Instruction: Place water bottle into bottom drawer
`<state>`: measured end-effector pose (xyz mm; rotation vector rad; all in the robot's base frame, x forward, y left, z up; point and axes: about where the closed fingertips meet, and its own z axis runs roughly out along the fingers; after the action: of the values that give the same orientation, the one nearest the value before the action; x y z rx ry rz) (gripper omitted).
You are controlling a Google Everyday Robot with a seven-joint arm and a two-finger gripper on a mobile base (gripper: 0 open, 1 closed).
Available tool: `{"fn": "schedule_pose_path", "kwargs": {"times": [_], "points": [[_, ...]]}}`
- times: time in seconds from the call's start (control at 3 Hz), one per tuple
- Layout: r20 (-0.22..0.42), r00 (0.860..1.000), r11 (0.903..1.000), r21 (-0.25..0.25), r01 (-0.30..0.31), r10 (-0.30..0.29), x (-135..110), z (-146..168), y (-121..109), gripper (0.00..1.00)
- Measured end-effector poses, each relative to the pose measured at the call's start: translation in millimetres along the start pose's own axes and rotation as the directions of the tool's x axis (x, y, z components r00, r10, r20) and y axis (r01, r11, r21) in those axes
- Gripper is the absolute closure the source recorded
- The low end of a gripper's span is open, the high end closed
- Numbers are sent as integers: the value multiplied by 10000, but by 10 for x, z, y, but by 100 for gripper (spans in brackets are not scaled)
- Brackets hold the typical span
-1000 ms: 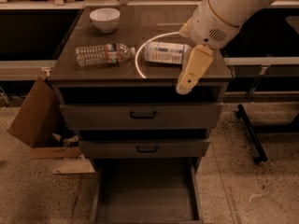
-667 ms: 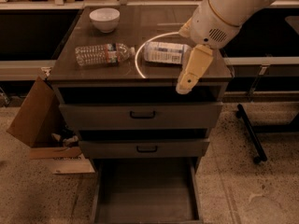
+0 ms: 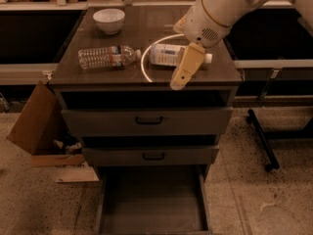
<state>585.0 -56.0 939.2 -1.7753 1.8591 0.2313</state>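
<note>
On top of the cabinet (image 3: 146, 21), at left, water bottle (image 3: 106, 57) lying on its side, cap toward a second bottle (image 3: 167, 54); bottom drawer (image 3: 151, 204) pulled open below; gripper (image 3: 180, 80) over the front edge, just beside the second bottle, open or closed I cannot tell; bowl (image 3: 108, 20) behind.

A dim, amber-tinted scene is shown. A glare arc (image 3: 143, 65) is cast on the cabinet top (image 3: 146, 18), left of the gripper (image 3: 179, 82) above its near edge.

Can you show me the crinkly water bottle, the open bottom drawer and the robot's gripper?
water bottle (image 3: 105, 57), camera view, ribbed middle.
bottom drawer (image 3: 152, 199), camera view, bare floor.
gripper (image 3: 179, 80), camera view, cream lower end, over the front edge of the cabinet top (image 3: 98, 75).
</note>
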Motion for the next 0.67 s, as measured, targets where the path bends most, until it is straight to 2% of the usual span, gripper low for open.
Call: {"fn": "schedule_pose_path", "kwargs": {"times": [0.33,0.67], "points": [[203,9992,9994,27,354,-354,-144,216,-264,0],[776,9959,9988,-88,482,-474,-359,534,-479,0]]}}
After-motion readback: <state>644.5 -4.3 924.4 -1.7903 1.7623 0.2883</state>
